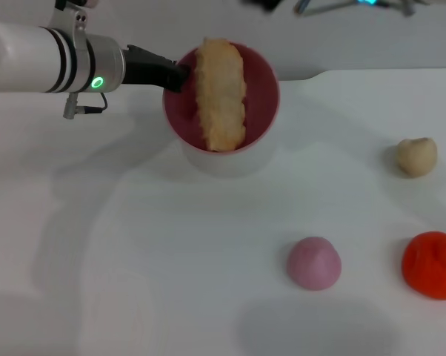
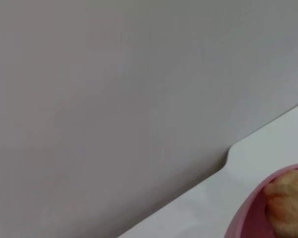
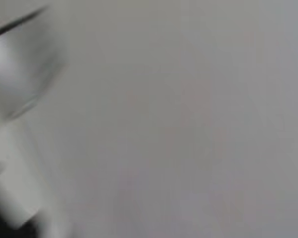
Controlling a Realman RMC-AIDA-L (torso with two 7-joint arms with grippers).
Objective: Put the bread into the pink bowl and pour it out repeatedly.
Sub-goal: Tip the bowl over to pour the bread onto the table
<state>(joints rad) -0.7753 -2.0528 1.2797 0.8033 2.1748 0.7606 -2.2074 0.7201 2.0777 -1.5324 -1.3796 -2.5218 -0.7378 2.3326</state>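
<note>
The pink bowl [image 1: 261, 81] is held above the white table at the back, tilted so its opening faces me, with a shadow under it. The bread [image 1: 221, 93] lies inside it, plain tan side showing, reaching from rim to rim. My left gripper [image 1: 177, 76] comes in from the left and is shut on the bowl's left rim. In the left wrist view only a piece of the bowl's rim [image 2: 245, 215] and one end of the bread [image 2: 290, 206] show at a corner. My right gripper is partly in view, blurred, at the top edge.
A small beige lump [image 1: 417, 156] lies at the right. A solid pink dome [image 1: 314, 262] and a red-orange lump [image 1: 433, 265] sit nearer the front right. The table's [image 1: 134, 245] back edge runs just behind the bowl.
</note>
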